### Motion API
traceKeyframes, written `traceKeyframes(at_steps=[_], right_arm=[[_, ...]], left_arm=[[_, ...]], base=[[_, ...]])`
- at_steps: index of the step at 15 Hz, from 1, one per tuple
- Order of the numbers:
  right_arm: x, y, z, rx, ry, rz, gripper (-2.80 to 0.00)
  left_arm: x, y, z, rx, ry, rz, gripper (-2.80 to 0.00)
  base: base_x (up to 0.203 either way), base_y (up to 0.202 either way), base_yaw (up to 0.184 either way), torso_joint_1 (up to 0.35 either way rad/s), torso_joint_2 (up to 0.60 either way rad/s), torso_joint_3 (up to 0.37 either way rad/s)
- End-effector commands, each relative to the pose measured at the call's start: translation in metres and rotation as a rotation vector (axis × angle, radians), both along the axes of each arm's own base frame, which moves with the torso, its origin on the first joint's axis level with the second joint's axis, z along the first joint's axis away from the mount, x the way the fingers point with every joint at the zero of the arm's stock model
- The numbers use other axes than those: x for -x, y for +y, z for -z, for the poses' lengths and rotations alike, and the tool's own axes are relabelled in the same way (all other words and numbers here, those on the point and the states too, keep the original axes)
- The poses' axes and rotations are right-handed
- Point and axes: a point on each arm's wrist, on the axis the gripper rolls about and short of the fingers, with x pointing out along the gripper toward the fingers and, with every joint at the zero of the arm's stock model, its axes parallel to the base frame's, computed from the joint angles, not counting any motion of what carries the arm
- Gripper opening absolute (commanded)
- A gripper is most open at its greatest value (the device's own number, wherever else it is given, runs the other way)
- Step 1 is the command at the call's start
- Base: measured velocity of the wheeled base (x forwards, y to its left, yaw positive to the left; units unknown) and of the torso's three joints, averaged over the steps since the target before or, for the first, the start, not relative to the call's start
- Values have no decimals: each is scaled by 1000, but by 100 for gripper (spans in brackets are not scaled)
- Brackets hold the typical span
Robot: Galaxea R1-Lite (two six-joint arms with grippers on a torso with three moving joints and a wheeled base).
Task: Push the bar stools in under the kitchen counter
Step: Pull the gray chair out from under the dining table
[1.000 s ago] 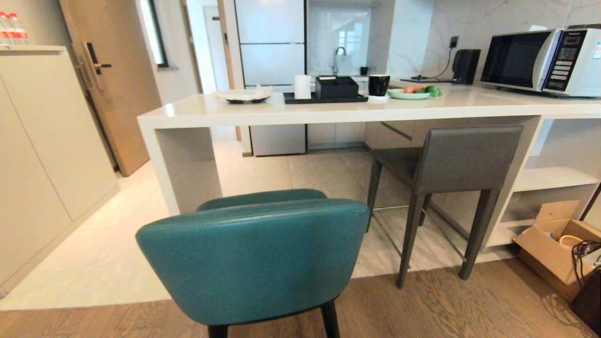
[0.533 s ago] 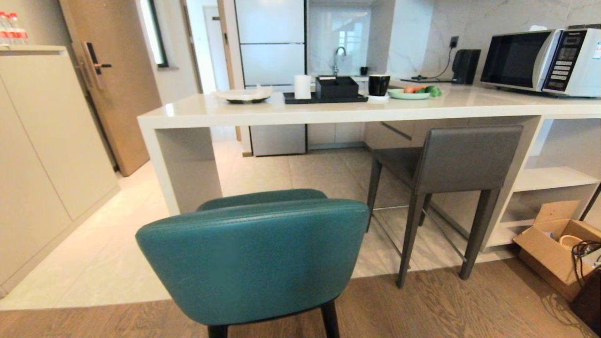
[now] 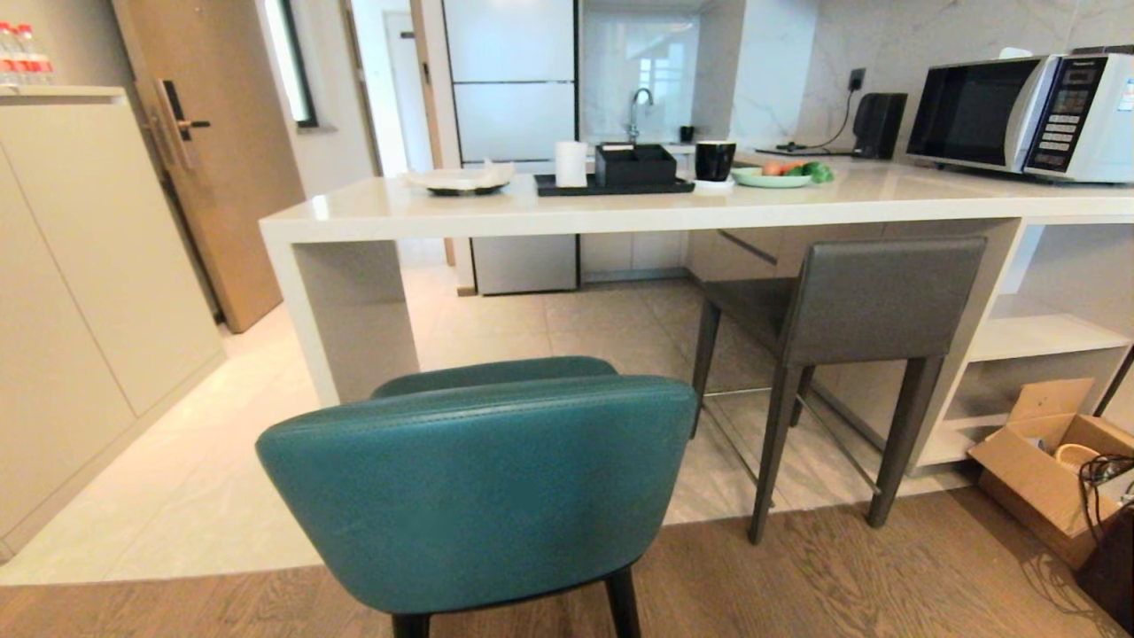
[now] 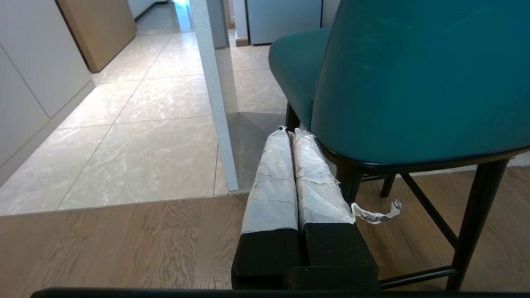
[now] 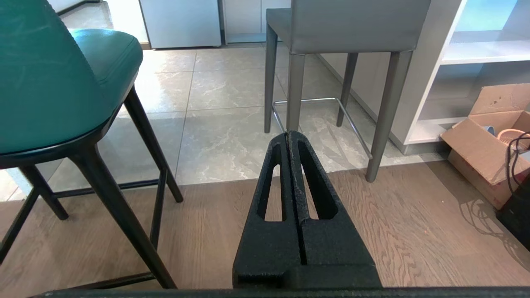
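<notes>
The left gripper [image 4: 290,131] has black fingers wrapped in cracked, peeling white tape; the right gripper [image 5: 288,134] is bare textured black with slotted fingers.

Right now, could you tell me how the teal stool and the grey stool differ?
The teal stool has a curved padded back and thin black splayed legs; the grey stool has a flat square back and straight grey legs. The teal stool stands clear of the kitchen counter; the grey stool's seat already reaches under it. Both face the counter, untouched.
</notes>
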Motion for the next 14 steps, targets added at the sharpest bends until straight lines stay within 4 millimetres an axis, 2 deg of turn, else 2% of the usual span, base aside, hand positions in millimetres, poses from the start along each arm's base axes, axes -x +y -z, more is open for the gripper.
traceKeyframes(at_steps=[1,11,14], right_arm=[[0,0,0,1,0,-4,-280],[0,0,0,3,0,-1,-280],[0,0,0,3,0,0,-280]], left_arm=[[0,0,0,2,4,0,-280],[0,0,-1,23,-3,-8,-280],[0,0,-1,23,-5,-8,-280]], base=[[0,0,0,0,0,0],[0,0,0,0,0,0],[1,-122,2,2,2,2]])
